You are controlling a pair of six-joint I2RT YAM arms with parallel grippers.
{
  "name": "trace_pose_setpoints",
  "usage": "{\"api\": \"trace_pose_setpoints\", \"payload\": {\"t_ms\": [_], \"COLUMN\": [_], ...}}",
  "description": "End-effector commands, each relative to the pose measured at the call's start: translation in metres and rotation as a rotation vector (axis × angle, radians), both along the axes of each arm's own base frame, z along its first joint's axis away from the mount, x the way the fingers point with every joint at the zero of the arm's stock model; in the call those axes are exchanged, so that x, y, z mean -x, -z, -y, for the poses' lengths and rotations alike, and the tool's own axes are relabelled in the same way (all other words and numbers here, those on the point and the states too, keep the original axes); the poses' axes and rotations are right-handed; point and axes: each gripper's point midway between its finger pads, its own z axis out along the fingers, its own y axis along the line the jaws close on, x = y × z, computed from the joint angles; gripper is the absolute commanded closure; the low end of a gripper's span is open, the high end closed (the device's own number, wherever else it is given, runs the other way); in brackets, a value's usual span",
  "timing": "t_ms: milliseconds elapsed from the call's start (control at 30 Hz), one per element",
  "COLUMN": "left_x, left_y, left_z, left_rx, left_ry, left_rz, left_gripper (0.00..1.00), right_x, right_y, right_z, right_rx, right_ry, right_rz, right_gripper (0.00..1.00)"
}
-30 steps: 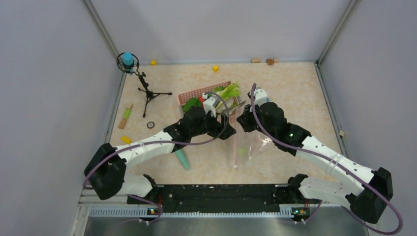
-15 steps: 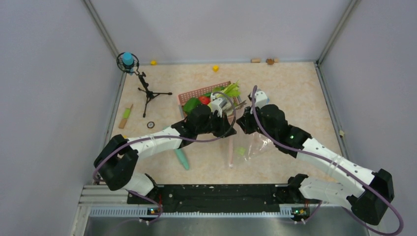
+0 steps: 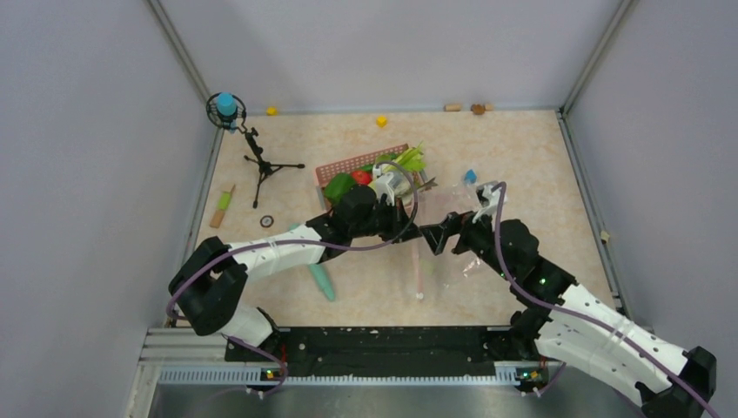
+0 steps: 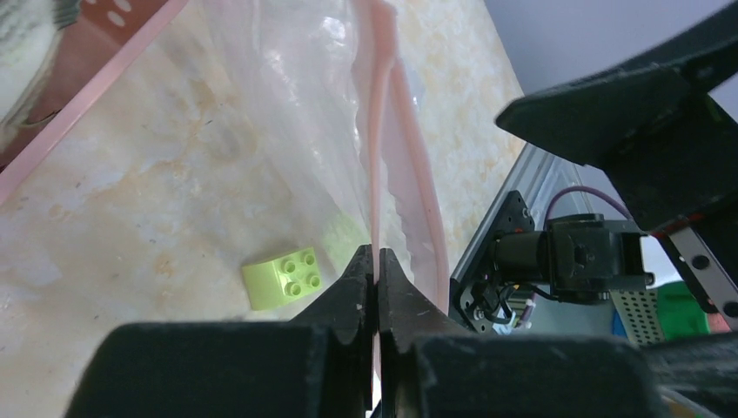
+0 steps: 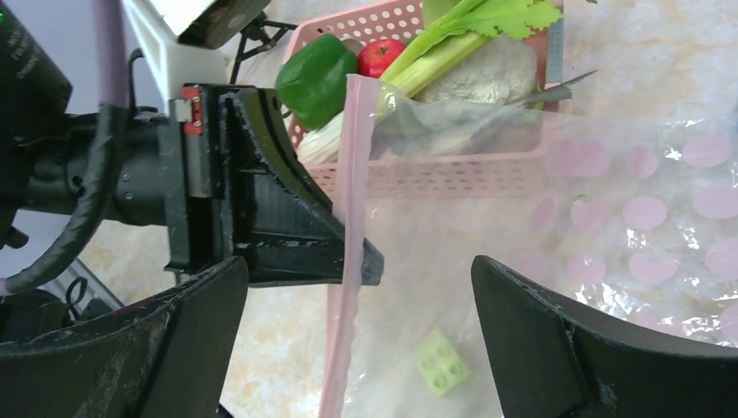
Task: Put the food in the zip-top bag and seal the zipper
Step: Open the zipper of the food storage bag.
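- Zipper (image 3: 418,266) first: from above, the pink strip runs straight from 12 to 6 o'clock in mid-table, with its middle pinched.
- Left arm stretches low from its base towards 2 o'clock. The left gripper (image 4: 376,257) is clamped tight on that middle part, the strip trailing away from its tips.
- Past the pinch the strip seems to split into two lips. I can't tell whether one lip or both are caught.
- Food (image 5: 383,57) is not bagged yet. It sits in the basket (image 5: 435,174), just off at 12 o'clock from the left gripper.
- Bag (image 3: 457,257) lies flat and crinkled on the 3 o'clock side of the zipper. A small block (image 4: 283,277) shows through the film; inside or underneath, I can't tell.
- Right arm comes in from 4 o'clock with its elbow bent. The right gripper (image 5: 358,263) points to 9 o'clock, jaws spread wide and holding nothing.
- Its wrist view puts the strip upright between the two spread fingers, so it is the nearer free hand.
- My read: the next move turns on that line-up. The right gripper needs to close across the strip, square to its long axis, to take the free lip and open the mouth towards the basket.
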Motion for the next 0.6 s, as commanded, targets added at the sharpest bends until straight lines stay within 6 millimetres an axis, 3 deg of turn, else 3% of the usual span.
{"api": "trace_pose_setpoints", "payload": {"t_ms": [0, 200, 367, 567], "left_x": [-0.016, -0.023, -0.026, -0.024], "left_y": [-0.035, -0.036, -0.032, -0.033], "left_z": [0.001, -0.004, -0.005, 0.001], "left_rx": [0.047, 0.029, 0.004, 0.022], "left_ry": [-0.119, -0.203, -0.225, -0.2], "left_rz": [0.017, -0.003, -0.018, -0.026], "left_gripper": [1.0, 1.0, 1.0, 1.0], "right_x": [0.007, -0.004, 0.0, -0.006], "right_y": [-0.008, 0.039, 0.051, 0.063], "right_z": [-0.006, 0.002, -0.006, 0.007], "right_rx": [-0.021, 0.137, 0.182, 0.277], "right_ry": [-0.043, 0.052, 0.039, 0.141], "right_rz": [0.009, -0.146, -0.164, -0.171], "right_gripper": [0.01, 0.03, 0.04, 0.05]}}
